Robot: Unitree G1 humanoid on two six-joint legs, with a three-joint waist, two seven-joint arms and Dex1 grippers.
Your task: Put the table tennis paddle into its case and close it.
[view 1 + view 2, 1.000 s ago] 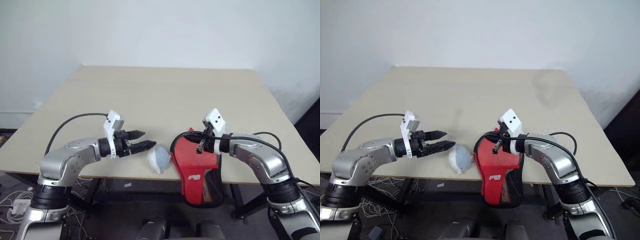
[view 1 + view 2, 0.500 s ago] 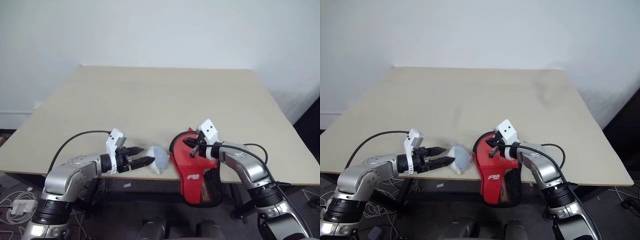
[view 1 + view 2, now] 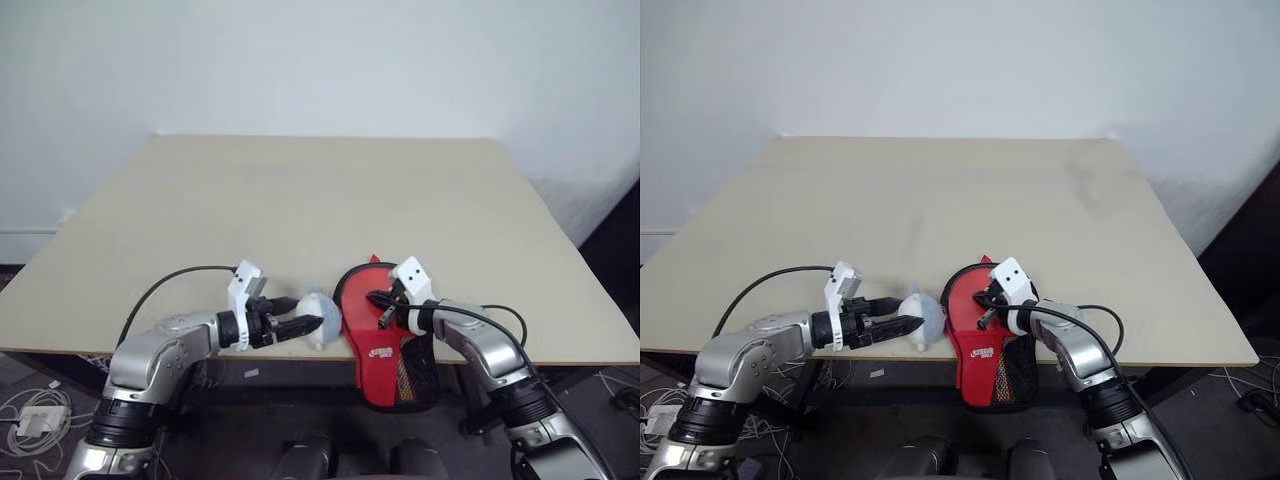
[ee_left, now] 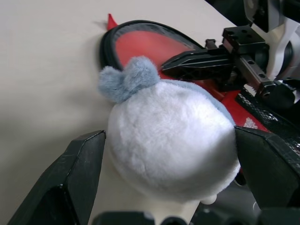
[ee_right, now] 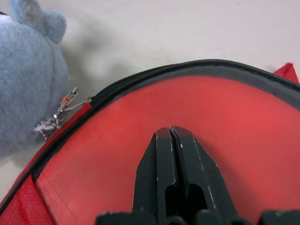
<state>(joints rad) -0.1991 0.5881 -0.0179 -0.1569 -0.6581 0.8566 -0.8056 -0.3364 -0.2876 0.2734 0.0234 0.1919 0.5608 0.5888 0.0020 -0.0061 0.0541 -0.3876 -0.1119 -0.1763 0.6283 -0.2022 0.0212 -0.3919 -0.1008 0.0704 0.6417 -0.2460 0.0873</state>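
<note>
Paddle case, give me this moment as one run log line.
case: at near table edge, partly overhanging | right gripper: shut, over case's red face | left gripper: open around plush toy beside case | paddle: not visible

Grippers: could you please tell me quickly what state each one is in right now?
Left gripper: open, fingers either side of the plush toy.
Right gripper: shut, holding nothing, over the case.

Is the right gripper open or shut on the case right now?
Shut. The right gripper's two black fingers touch along their length, tips pressing the case's red face, gripping nothing.
</note>
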